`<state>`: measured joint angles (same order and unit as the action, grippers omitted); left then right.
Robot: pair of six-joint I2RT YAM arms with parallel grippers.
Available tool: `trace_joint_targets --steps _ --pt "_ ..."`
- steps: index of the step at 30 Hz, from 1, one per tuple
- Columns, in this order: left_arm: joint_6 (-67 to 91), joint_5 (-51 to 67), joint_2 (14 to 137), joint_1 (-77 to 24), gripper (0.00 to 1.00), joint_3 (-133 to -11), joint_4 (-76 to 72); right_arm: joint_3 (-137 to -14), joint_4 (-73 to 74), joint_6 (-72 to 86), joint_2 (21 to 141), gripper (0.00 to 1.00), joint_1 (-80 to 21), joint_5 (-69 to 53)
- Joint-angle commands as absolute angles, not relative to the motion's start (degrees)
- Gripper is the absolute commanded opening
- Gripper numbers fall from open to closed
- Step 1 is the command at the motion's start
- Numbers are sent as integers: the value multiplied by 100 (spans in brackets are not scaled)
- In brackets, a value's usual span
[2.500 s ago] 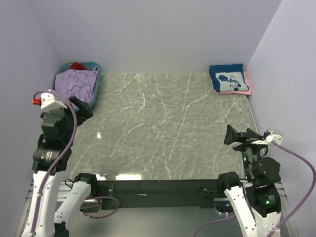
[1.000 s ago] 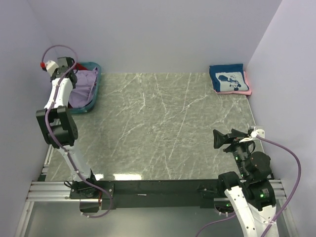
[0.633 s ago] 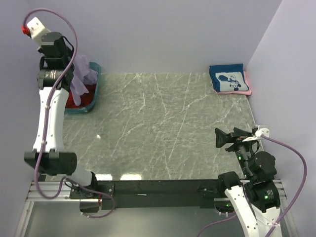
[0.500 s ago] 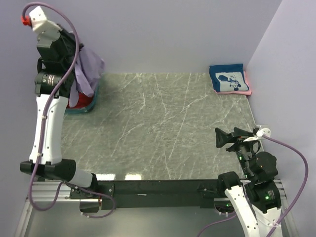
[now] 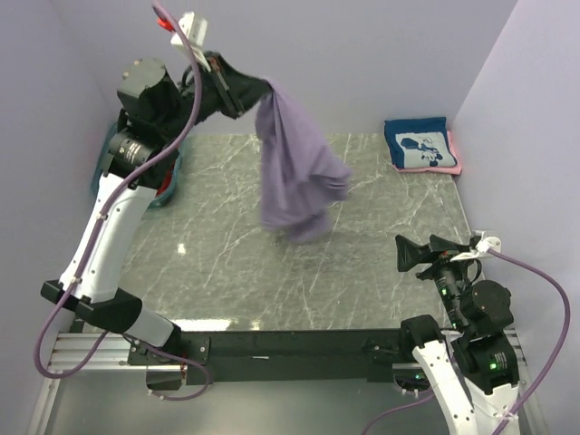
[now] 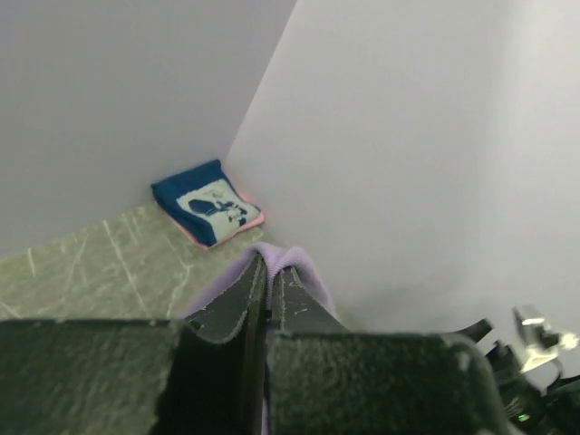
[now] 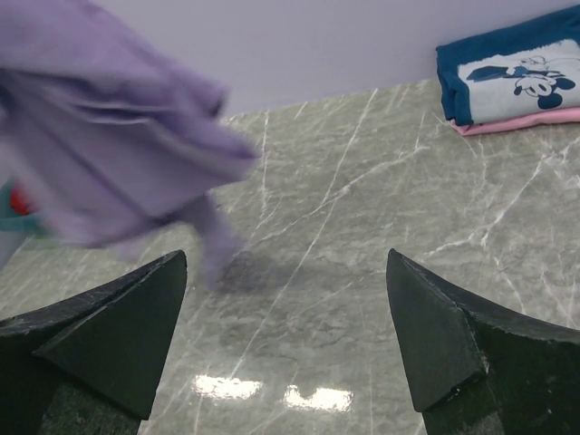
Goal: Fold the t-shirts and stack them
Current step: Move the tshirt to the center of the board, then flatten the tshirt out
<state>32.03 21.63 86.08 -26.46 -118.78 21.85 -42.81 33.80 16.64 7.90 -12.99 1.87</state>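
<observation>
Lavender t-shirt (image 5: 294, 172) hangs from the left gripper (image 5: 256, 89), whose jaws are pressed together on a pinch of cloth at the shirt's top. In the top view the shirt drops toward 6 o'clock of the fingertips, bunched and motion-blurred. Its lower end is over the middle of the marble table (image 5: 227, 263); cannot tell if it touches. In the left wrist view a purple fold is nipped between the closed fingers.

Right gripper (image 5: 421, 251) hovers at the table's 4 o'clock, jaws spread wide and holding nothing, well apart from the shirt at its 10 o'clock.

Navy t-shirt (image 5: 417, 145) lies folded on the pink t-shirt (image 5: 454, 159) at the 1 o'clock corner. Teal tub (image 5: 98, 172) sits at 10 o'clock with the red t-shirt (image 5: 165, 189) inside, mostly hidden by the left arm.
</observation>
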Motion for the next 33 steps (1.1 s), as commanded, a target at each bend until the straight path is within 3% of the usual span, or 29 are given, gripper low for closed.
trace_joint_targets --steps 1,3,5,9,13,16,23,28,33 --pt "2787 2472 8043 -2593 5 -10922 1810 -4474 3349 1644 809 97 -1345 158" --pt "2446 2286 7595 -2584 8 -10330 1880 -4430 3358 1652 782 97 -1345 114" --pt "2233 1393 7105 -2575 14 -9294 1907 -4395 3323 1652 791 97 -1353 53" --pt "2135 -997 6627 -2357 64 -7623 2030 -4324 3191 1687 984 97 -1345 -315" --pt "2469 -2038 6566 -2162 71 -6805 2653 -4324 3146 1731 1414 97 -1345 -808" --pt "2935 -1584 6443 -2180 82 -6374 2996 -4342 3252 1810 1958 97 -1353 -1018" --pt "3638 -299 6355 -2382 88 -5415 3261 -4271 3269 1775 4178 85 -1676 -2267" --pt "3955 104 6389 -2557 87 -4984 3102 -4430 3174 1898 5342 83 -2662 -1486" --pt "4157 -394 6407 -2646 87 -4904 3252 -4701 2778 1864 6476 81 -3566 -1250"
